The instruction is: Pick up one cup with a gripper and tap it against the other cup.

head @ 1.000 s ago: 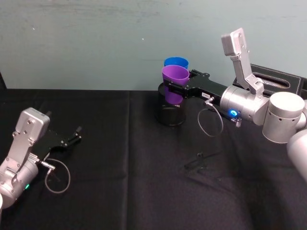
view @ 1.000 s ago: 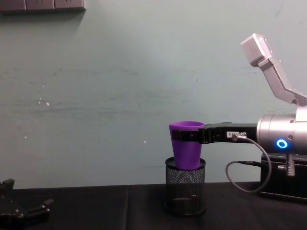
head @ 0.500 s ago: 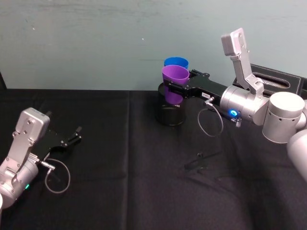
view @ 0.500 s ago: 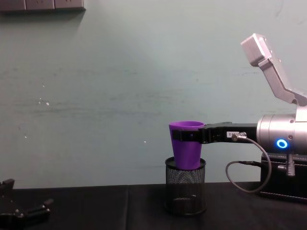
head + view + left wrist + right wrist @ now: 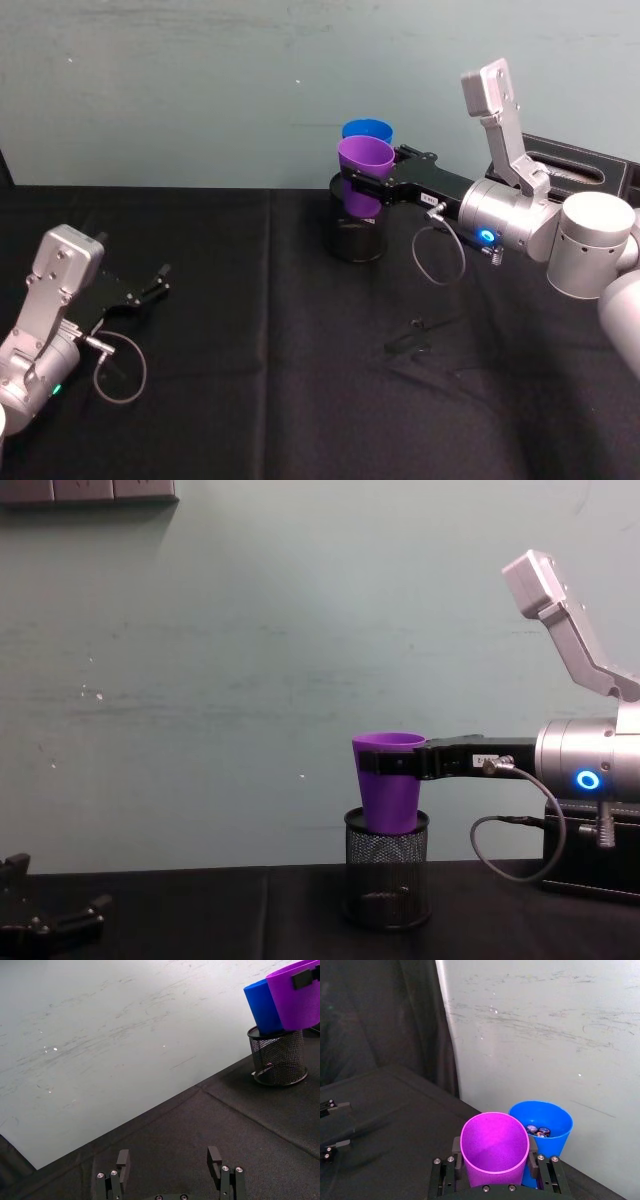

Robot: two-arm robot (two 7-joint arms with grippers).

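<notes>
The right gripper (image 5: 360,190), 2 black fingers on a silver cylindrical wrist, clamps the smooth purple tapered cup (image 5: 366,157) just above the black wire-mesh holder (image 5: 358,243). The glossy blue cup (image 5: 368,131) stands on top of that holder, directly behind the purple cup. The left gripper (image 5: 152,285) lies spread open, well left of the holder.

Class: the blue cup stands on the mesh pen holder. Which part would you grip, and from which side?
Grip the blue cup by its upper wall under the rim, which stands clear above the mesh pen holder. Come level from the robot's left, probably: the purple cup in the right tool crowds its near side, and the left tool lies idle. Keep it upright: small items inside.
</notes>
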